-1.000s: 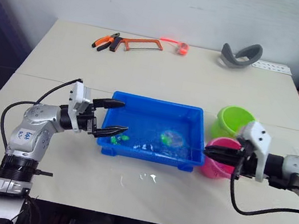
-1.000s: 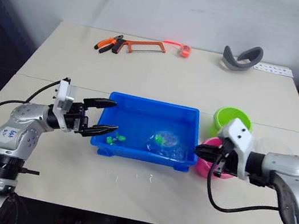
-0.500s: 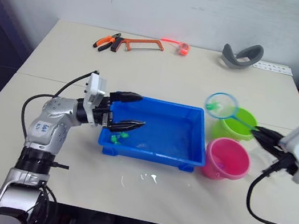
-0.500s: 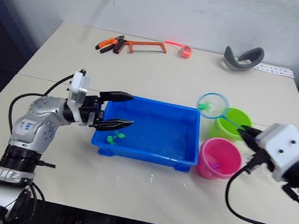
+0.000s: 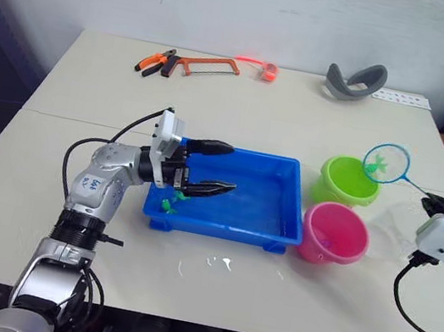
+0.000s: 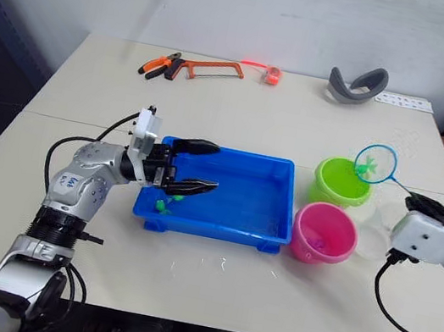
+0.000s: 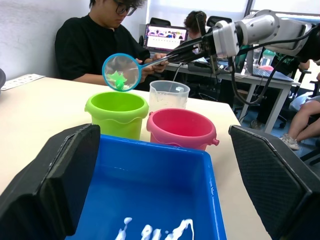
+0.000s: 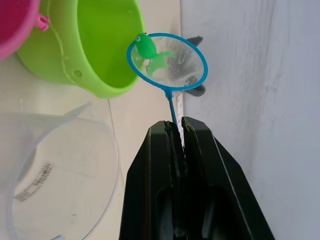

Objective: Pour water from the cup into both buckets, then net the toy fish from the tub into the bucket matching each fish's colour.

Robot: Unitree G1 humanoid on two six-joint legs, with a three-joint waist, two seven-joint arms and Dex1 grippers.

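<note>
1. The right gripper (image 8: 176,131), its black fingers pinched tight on the thin blue stick, holds the small round blue-rimmed net (image 5: 387,163) raised just above the lime green plastic bucket (image 5: 348,181), on that bucket's right side.
2. One green toy fish (image 8: 148,50) lies in the net's fine clear mesh.
3. The left gripper (image 5: 220,168) reaches level over the left end of the shallow bright blue rectangular plastic tub (image 5: 254,228), fingers spread wide and empty.
4. Two buckets stand just right of the tub: the green one behind, the smooth round pink plastic bucket (image 5: 334,235) in front.
5. One clear plastic cup (image 7: 169,94) stands just beyond the buckets, away from the tub.
6. Small green fish (image 5: 170,204) lie in the tub's left front corner; their number is unclear.
</note>
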